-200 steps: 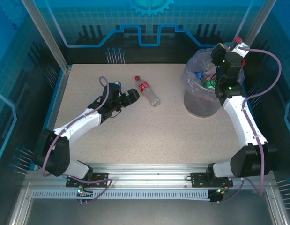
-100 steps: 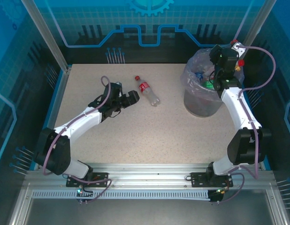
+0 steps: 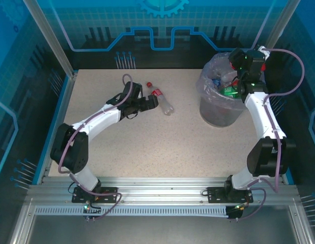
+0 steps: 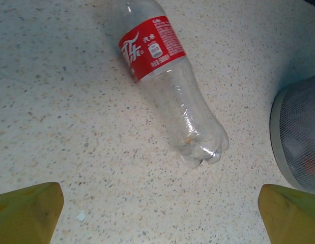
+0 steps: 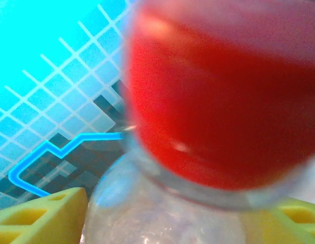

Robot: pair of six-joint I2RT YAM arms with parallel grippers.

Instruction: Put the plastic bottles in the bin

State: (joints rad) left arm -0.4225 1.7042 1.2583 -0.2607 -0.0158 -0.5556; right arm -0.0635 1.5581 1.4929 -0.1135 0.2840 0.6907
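Left gripper (image 3: 152,102), splayed, moved up to last loose bottle (image 4: 172,91) left of bin (image 3: 218,113). Right gripper (image 5: 177,218) above bin, second bottle (image 5: 213,101) between fingers: clamped or released, unclear.

table top (image 3: 162,142): bare and open between the two arms.
lying bottle (image 4: 172,96): flat on its side, bare surface all round; left gripper (image 4: 162,213) spread wide, just short of its base.
bin (image 3: 218,114): far right, upright wall blocks low passes.
bin mouth: crowded with binned bottles (image 3: 227,90); right gripper (image 3: 249,63) over the rim, red-labelled bottle (image 5: 218,101) between its fingers.
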